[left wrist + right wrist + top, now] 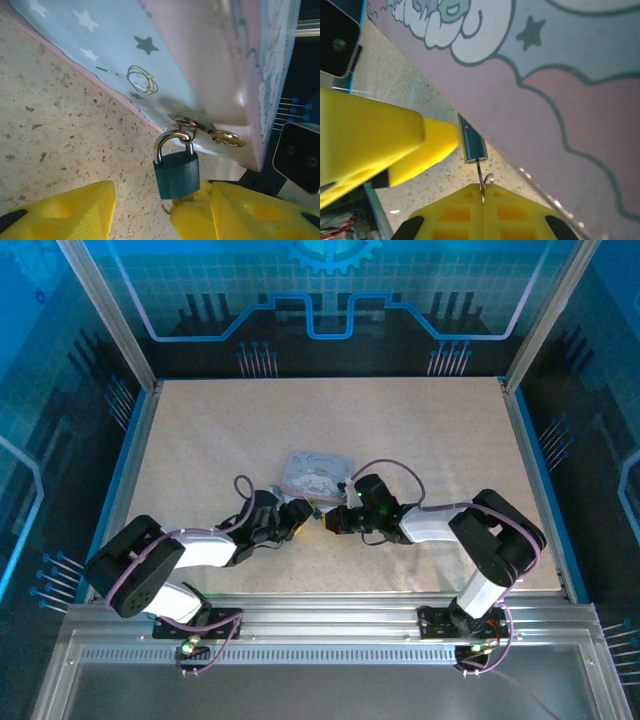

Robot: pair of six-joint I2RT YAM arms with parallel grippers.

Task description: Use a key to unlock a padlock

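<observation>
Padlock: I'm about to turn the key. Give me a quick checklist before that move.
1. Key gripped by right gripper: ok, shut on it.
2. Key entering the padlock underside: ok; how deep, cannot tell.
3. Left gripper clamping the padlock body: not ok, its fingers stand apart on either side.
4. Shackle through the hasp: ok, closed and hanging from it.
5. Tin box steady enough to resist the twist: cannot tell.
</observation>
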